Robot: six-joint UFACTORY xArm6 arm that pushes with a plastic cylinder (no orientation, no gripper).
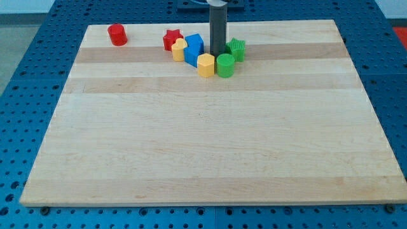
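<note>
My tip [217, 55] stands in the middle of a cluster near the view's top centre. It touches or nearly touches a green cylinder [225, 65] just below right and a yellow hexagonal block [205, 65] just below left. A green star-like block [237, 49] sits at its right. To its left lie two blue blocks [194, 43] [193, 55], then a yellow block [179, 49] and a red star [171, 39]. A red cylinder [116, 34] stands alone at the top left.
The wooden board [210, 146] rests on a blue perforated table [25, 95]. The rod's light grey mount shows at the view's top edge.
</note>
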